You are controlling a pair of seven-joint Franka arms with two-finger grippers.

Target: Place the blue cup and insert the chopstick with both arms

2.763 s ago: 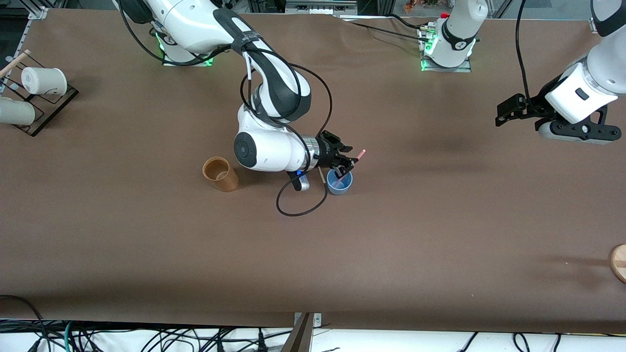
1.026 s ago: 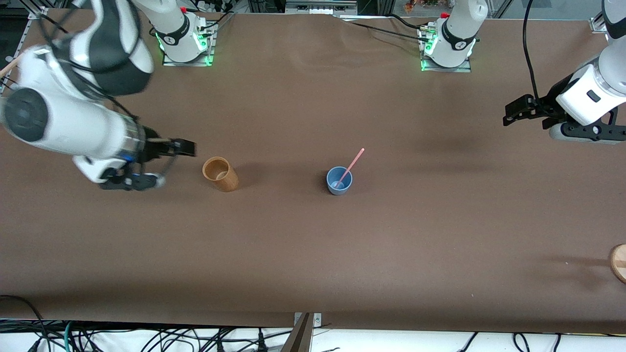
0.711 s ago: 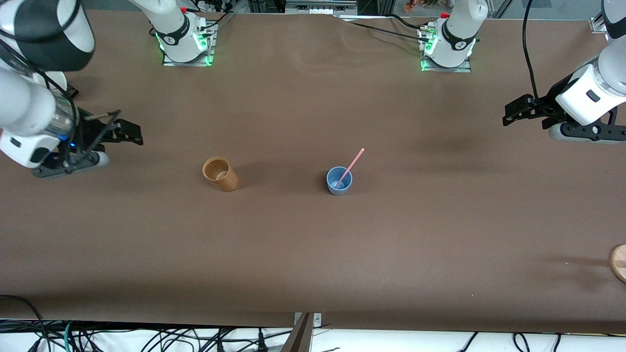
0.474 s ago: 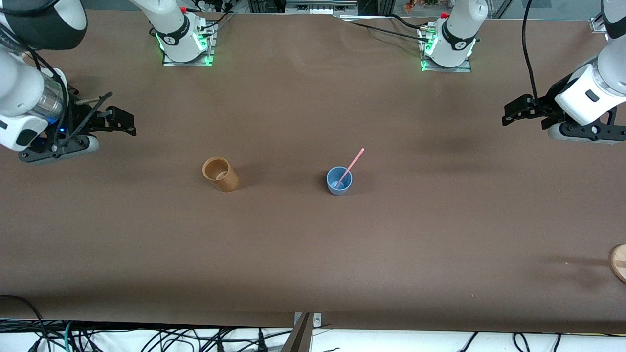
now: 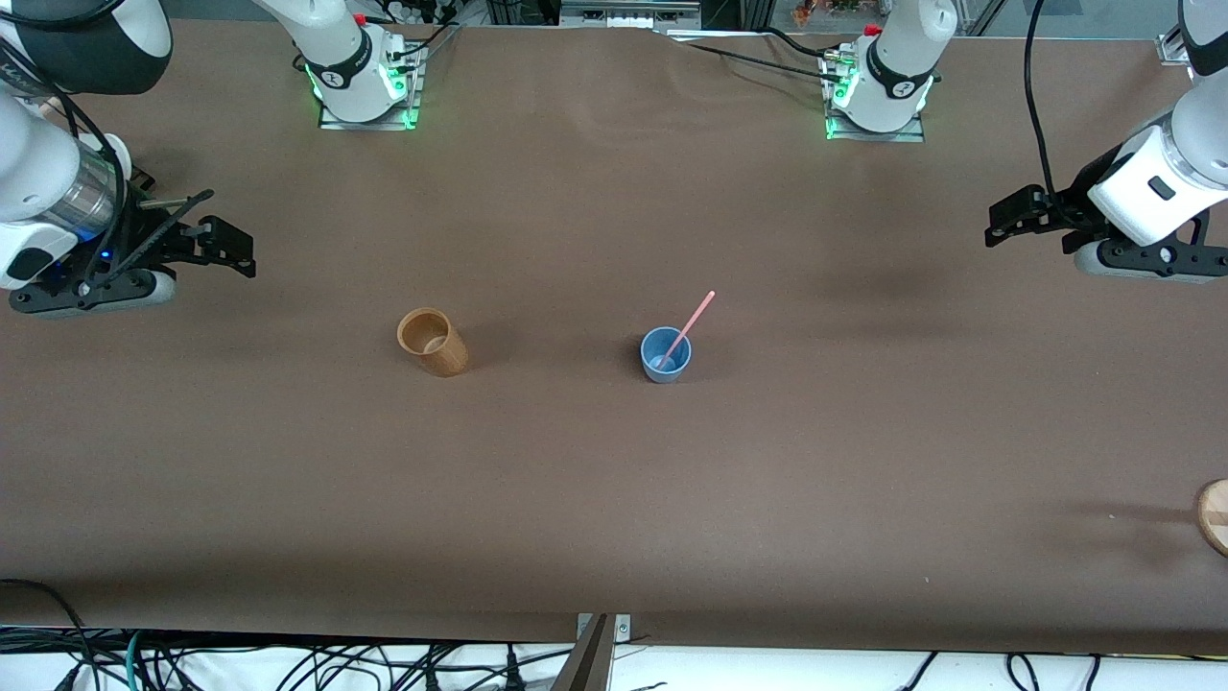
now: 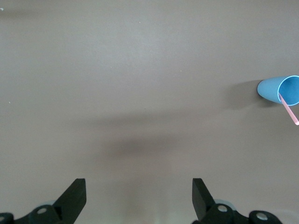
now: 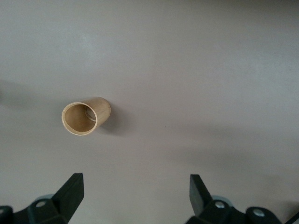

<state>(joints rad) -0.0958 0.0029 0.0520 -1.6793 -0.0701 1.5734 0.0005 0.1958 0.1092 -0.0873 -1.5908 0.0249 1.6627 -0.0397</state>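
The blue cup point(image 5: 665, 355) stands upright near the middle of the table, with the pink chopstick point(image 5: 689, 327) leaning in it, its top end sticking out over the rim. Both also show in the left wrist view: the cup point(image 6: 279, 89) and the chopstick point(image 6: 288, 108). My right gripper point(image 5: 228, 246) is open and empty over the table at the right arm's end, well away from the cup. My left gripper point(image 5: 1009, 215) is open and empty over the table at the left arm's end. The wrist views show each gripper's fingers point(image 6: 74, 198) point(image 7: 71, 189) wide apart over bare table.
A tan cup point(image 5: 433, 342) stands upright beside the blue cup, toward the right arm's end; it also shows in the right wrist view point(image 7: 85, 116). A round wooden piece point(image 5: 1214, 515) lies at the table's edge at the left arm's end.
My right gripper let go of the chopstick in the blue cup, then swung away to the right arm's end of the table. The left arm has barely moved.
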